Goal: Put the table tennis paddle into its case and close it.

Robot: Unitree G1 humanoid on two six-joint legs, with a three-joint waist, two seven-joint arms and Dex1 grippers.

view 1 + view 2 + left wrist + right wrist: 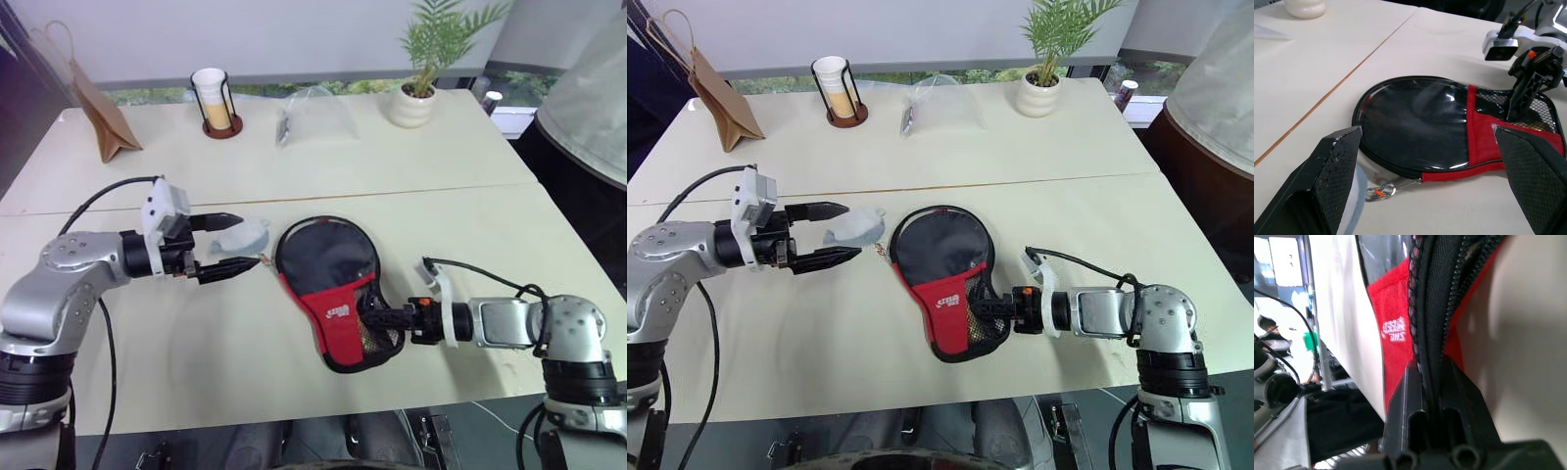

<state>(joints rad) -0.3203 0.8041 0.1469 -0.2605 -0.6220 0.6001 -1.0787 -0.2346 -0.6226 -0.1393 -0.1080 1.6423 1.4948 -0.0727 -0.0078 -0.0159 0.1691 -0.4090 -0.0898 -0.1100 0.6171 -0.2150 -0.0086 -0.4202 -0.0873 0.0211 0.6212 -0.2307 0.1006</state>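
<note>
The pale table (pixel 294 166) is carrying everything, with a seam running across it from side to side. The case (pixel 331 289) is lying flat on the near half, close to the front edge and about midway along it, its round black end pointing toward the seam and its red panel and mesh pocket toward me. I cannot tell whether the table tennis paddle is inside it.

My right gripper (pixel 377 318) is reaching in from the right, and I am pinching the case's zippered edge at the mesh end with my fingers clamped tight on it; along that wrist the zip teeth are running up between my two black fingers (pixel 1415 396).

My left gripper (pixel 233 243) is hovering just left of the case's round end, not touching it, fingers spread wide. A small grey pouch (pixel 241 236) is sitting between them.

Along the far edge are standing a brown paper bag (pixel 103 122), a potted plant (pixel 416 83), a clear plastic bag (pixel 313 117) and a cup in a holder (pixel 216 103).
</note>
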